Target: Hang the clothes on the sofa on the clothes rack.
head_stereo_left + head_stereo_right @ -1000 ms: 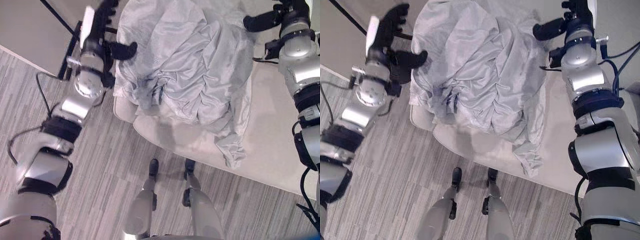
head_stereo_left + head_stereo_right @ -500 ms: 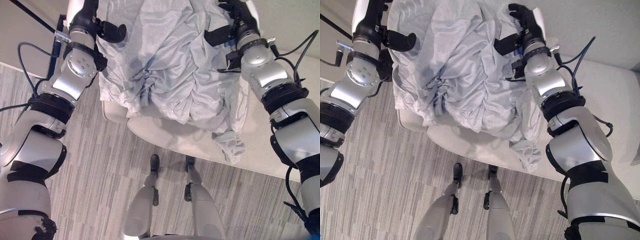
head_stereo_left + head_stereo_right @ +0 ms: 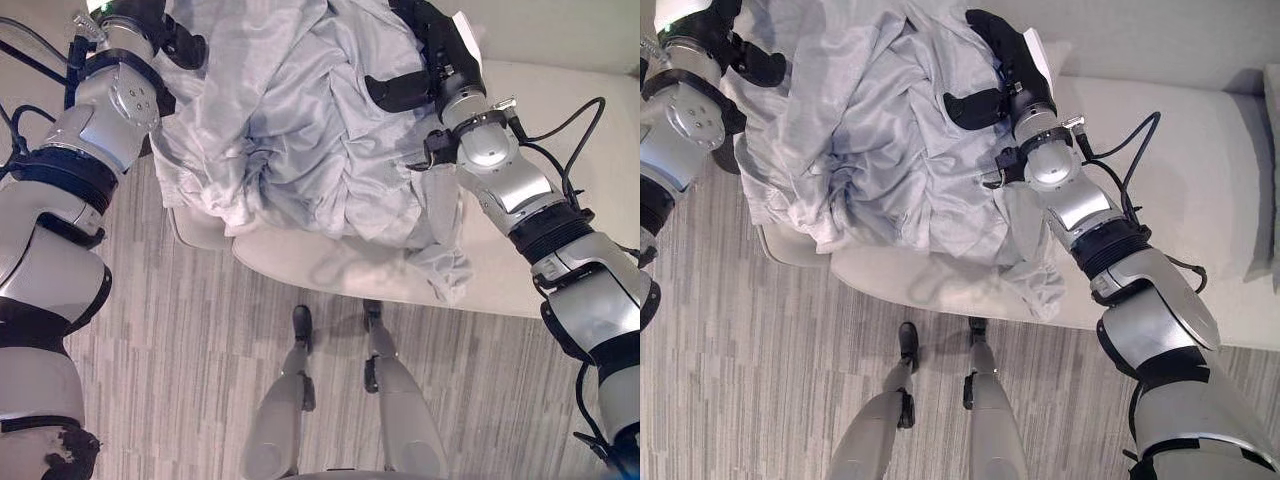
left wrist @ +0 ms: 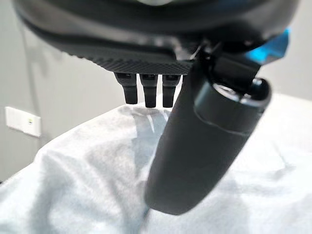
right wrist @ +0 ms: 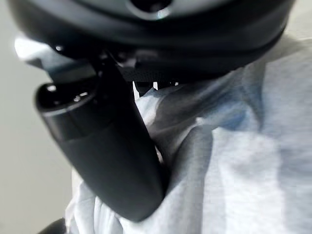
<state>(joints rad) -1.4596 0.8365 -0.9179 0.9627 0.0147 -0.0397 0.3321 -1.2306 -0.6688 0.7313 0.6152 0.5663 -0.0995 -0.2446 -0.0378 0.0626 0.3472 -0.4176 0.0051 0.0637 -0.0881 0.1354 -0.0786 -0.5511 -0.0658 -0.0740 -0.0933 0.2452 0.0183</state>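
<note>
With the left hand and right hand open at the bunched garment (tail trailing on the sofa), it may slip or snag.

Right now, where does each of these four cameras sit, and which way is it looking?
Left eye view: on the head, looking down at the pale grey garment heaped on the sofa; both arms show, with the left hand and right hand on the cloth.
Right eye view: beside it, same scene, slightly shifted.
Left wrist view: on the left wrist, looking along its thumb and fingers at the garment.
Right wrist view: on the right wrist, thumb against the cloth.
All four share the garment.
</note>
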